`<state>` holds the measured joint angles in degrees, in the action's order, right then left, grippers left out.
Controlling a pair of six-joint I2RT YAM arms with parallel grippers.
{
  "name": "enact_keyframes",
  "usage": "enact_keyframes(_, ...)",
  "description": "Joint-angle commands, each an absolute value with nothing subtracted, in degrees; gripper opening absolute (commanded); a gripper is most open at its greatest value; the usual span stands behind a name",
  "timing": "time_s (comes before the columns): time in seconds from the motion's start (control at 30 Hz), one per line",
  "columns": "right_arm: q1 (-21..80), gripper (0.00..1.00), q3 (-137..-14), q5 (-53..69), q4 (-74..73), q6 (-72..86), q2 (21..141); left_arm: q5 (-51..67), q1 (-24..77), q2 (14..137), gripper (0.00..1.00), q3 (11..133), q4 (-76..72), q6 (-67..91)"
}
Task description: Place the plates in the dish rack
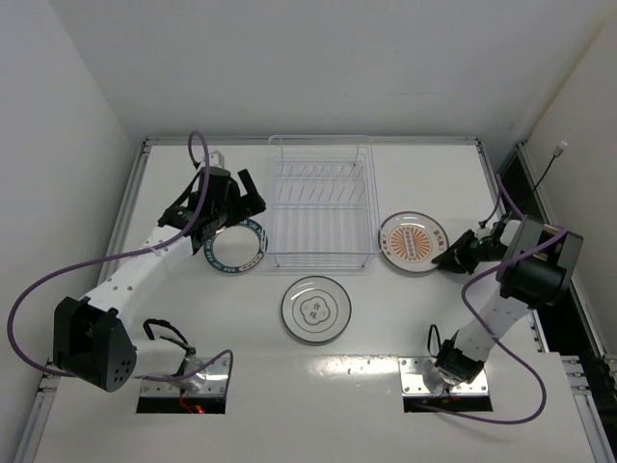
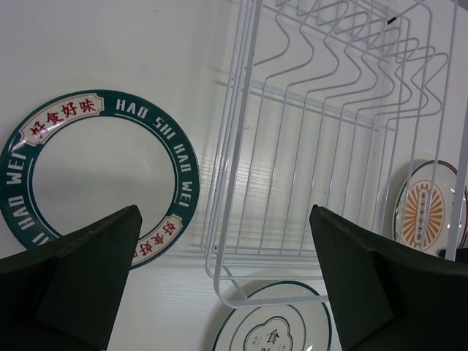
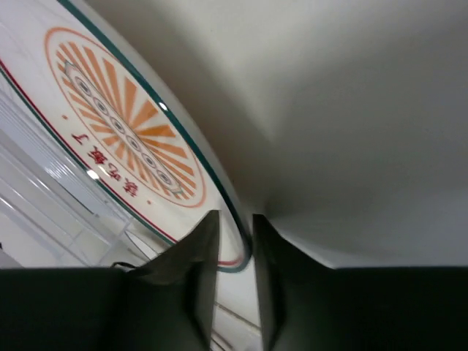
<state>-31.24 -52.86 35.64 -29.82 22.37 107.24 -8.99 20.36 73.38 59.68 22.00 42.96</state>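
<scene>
From above, the dish rack (image 1: 320, 203) stands mid-table with no plate in its slots. As I read it, nothing is loaded yet and all three plates remain. The teal lettered plate (image 1: 238, 245) lies flat just left of the rack, and the left pincer (image 1: 253, 196) hovers over its far edge. The white ringed plate (image 1: 315, 309) lies in front of the rack. The orange sunburst plate (image 1: 414, 241) lies just right of it, with the right pincer (image 1: 451, 256) at its right rim. The table (image 1: 405, 328) is plain matte white, with white walls (image 1: 289, 58) on three sides and purple cables (image 1: 29, 309) trailing from the arms.

In the left wrist view the jaws stand wide apart and hold nothing. The teal plate is below to the left and the rack wires are to the right.

In the right wrist view the fingers (image 3: 175, 300) are drawn nearly together with the orange plate's rim between them. It looks like a grip, so the first plate seems ready to lift.
</scene>
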Motion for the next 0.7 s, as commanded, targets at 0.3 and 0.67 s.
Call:
enact_keyframes(0.3, -30.59, 0.0, -58.01, 33.41, -32.07, 20.39, 103.81, -9.05, 21.01, 70.4, 1.0, 58.36, 23.29, 44.3)
enact_keyframes(0.67, -29.45, 0.0, -64.42, 34.01, -33.41, 24.77, 88.69, -11.77, 21.01, 70.57, 1.0, 63.18, 30.56, 44.82)
